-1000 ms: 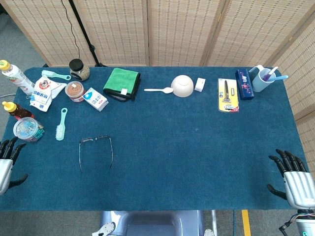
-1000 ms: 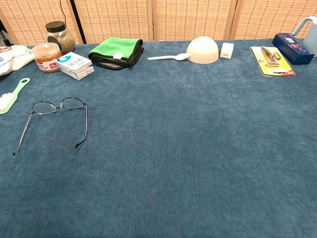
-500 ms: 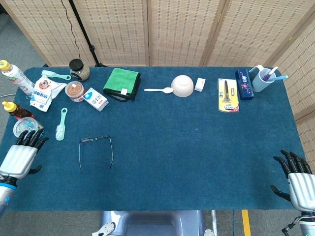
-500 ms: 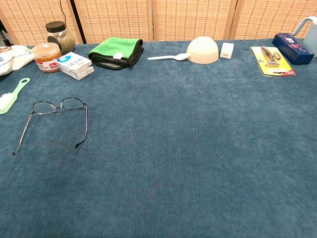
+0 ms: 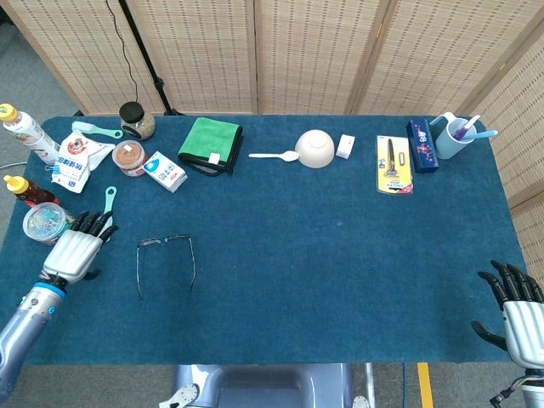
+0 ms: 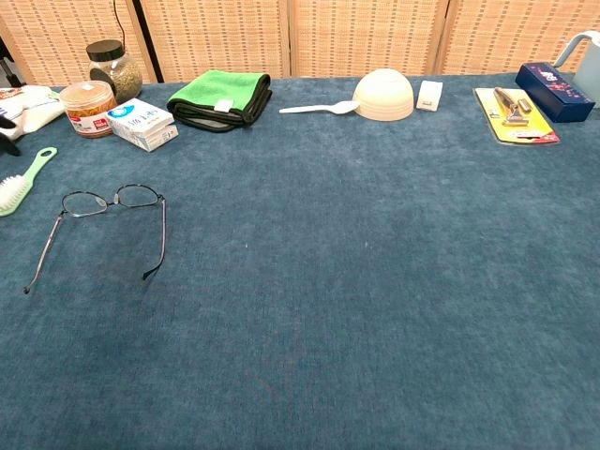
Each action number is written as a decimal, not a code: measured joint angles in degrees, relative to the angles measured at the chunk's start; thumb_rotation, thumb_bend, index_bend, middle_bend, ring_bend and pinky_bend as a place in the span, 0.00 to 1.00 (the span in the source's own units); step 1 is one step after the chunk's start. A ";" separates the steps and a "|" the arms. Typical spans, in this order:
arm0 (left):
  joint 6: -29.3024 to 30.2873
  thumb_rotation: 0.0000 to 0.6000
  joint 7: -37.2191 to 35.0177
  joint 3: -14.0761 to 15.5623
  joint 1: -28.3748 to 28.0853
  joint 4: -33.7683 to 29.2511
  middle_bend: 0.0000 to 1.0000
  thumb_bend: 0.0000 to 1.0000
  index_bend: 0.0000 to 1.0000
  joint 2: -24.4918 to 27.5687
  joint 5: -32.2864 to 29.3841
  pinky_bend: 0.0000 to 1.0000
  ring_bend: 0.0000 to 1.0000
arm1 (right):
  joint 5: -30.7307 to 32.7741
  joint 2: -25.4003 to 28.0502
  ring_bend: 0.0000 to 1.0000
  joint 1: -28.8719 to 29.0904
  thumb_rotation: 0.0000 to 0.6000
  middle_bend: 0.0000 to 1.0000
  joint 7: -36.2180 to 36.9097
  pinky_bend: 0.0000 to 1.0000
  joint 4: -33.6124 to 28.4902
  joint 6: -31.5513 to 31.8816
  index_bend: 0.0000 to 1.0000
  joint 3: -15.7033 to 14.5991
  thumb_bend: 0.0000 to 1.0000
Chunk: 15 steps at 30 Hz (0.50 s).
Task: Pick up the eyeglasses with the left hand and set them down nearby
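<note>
Hovering left hand (image 5: 75,251) beside eyeglasses (image 5: 166,259)

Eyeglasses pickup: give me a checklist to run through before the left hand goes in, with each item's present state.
1. Eyeglasses lie free on the table, temples unfolded, nothing on them: ok.
2. Left hand holds nothing, fingers apart: ok.
3. Left hand over the eyeglasses: not ok, it sits to their left, apart from them.
4. Clearance from the green brush: cannot tell; the fingertips overlap the brush in the head view.
5. Bare cloth beside the eyeglasses for setting down: ok.
6. Right hand out of the way at the far near corner: ok.
</note>
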 measured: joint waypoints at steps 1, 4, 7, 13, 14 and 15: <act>-0.54 1.00 -0.02 -0.02 -0.55 0.65 0.00 0.15 0.18 -0.63 -0.07 0.00 0.00 | -0.03 0.05 0.11 -0.06 1.00 0.11 -0.02 0.15 -0.04 0.10 0.21 0.01 0.14; -2.04 1.00 0.17 0.05 -2.14 2.68 0.00 0.15 0.18 -2.43 -0.12 0.00 0.00 | 0.02 0.22 0.11 -0.34 1.00 0.11 -0.05 0.15 -0.18 0.44 0.21 0.03 0.14; -3.57 1.00 0.55 0.17 -3.78 4.71 0.00 0.15 0.18 -4.32 -0.13 0.00 0.00 | 0.26 0.34 0.11 -0.74 1.00 0.11 -0.08 0.15 -0.24 0.74 0.21 -0.01 0.14; -6.15 1.00 0.75 0.70 -6.52 8.07 0.00 0.15 0.18 -7.83 -0.24 0.00 0.00 | 0.62 0.56 0.11 -1.39 1.00 0.11 -0.11 0.15 -0.32 1.34 0.21 -0.01 0.14; -6.35 1.00 0.69 0.80 -6.78 8.44 0.00 0.15 0.18 -8.27 -0.22 0.00 0.00 | 0.66 0.60 0.11 -1.46 1.00 0.11 -0.11 0.15 -0.33 1.39 0.21 0.01 0.14; -6.58 1.00 0.60 0.91 -7.11 8.95 0.00 0.15 0.18 -8.89 -0.19 0.00 0.00 | 0.73 0.65 0.11 -1.56 1.00 0.11 -0.11 0.15 -0.35 1.48 0.21 0.02 0.14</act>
